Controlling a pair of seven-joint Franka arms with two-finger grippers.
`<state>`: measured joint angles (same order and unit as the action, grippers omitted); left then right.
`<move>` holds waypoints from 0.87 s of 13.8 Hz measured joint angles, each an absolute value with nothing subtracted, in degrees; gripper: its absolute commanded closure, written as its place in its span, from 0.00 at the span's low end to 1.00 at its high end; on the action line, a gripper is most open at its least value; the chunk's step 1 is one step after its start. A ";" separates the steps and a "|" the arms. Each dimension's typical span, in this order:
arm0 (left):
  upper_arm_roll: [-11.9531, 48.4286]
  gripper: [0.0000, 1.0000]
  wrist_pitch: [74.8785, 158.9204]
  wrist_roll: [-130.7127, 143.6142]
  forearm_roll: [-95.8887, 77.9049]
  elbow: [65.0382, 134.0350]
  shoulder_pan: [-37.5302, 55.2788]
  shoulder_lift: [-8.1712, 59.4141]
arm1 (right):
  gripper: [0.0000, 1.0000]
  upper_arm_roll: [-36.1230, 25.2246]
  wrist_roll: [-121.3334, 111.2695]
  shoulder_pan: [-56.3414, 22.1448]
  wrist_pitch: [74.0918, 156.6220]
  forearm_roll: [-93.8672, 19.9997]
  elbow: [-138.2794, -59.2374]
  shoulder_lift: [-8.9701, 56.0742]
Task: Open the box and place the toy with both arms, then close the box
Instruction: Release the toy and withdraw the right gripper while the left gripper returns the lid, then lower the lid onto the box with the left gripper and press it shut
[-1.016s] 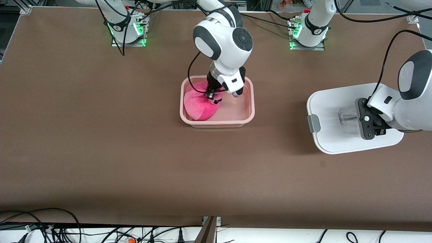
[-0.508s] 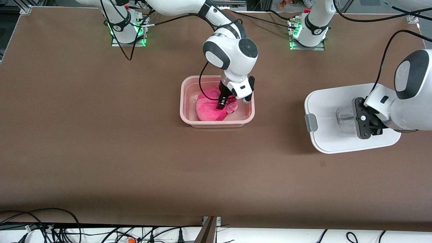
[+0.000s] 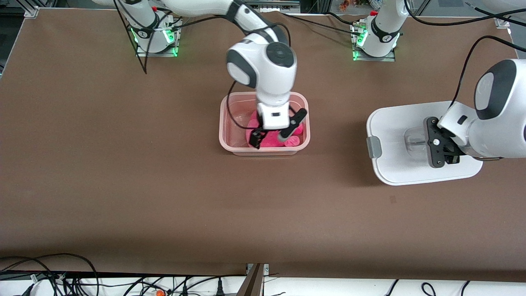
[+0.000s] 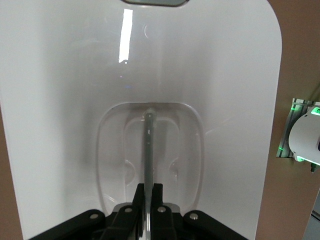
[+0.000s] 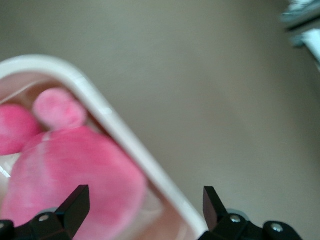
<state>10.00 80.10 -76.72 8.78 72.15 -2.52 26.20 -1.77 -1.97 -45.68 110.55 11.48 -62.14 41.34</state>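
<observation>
The pale pink box (image 3: pixel 224 123) stands lidless at mid-table. The hot-pink toy (image 3: pixel 269 141) lies in it, in the corner nearer the front camera and toward the left arm's end. My right gripper (image 3: pixel 276 132) hangs open and empty just above the toy. In the right wrist view the toy (image 5: pixel 75 165) and the box rim (image 5: pixel 117 132) lie under the open right gripper (image 5: pixel 145 202). My left gripper (image 3: pixel 440 149) is shut on the clear handle (image 4: pixel 149 145) of the white lid (image 3: pixel 400 123), toward the left arm's end. The left wrist view shows the left gripper (image 4: pixel 149 192) clamping the handle bar.
The lid's grey clip (image 3: pixel 373 147) faces the box. The arm bases (image 3: pixel 372 37) stand along the table edge farthest from the front camera. Cables (image 3: pixel 61 275) lie off the table's edge nearest the camera. Brown tabletop (image 3: pixel 337 135) lies between box and lid.
My right gripper has let go of the toy, opened and turned above it. The toy has shifted in the box toward the left arm's end. The lid has moved slightly toward the box.
</observation>
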 measured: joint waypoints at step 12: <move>12.25 1.00 90.36 -52.82 5.54 72.29 27.01 28.54 | 0.00 -11.84 -2.84 -26.17 93.77 -4.66 -87.61 5.83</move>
<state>12.25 90.36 -52.82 5.54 72.29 27.01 28.54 -11.84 -2.84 -26.17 93.77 -4.66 -87.61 5.83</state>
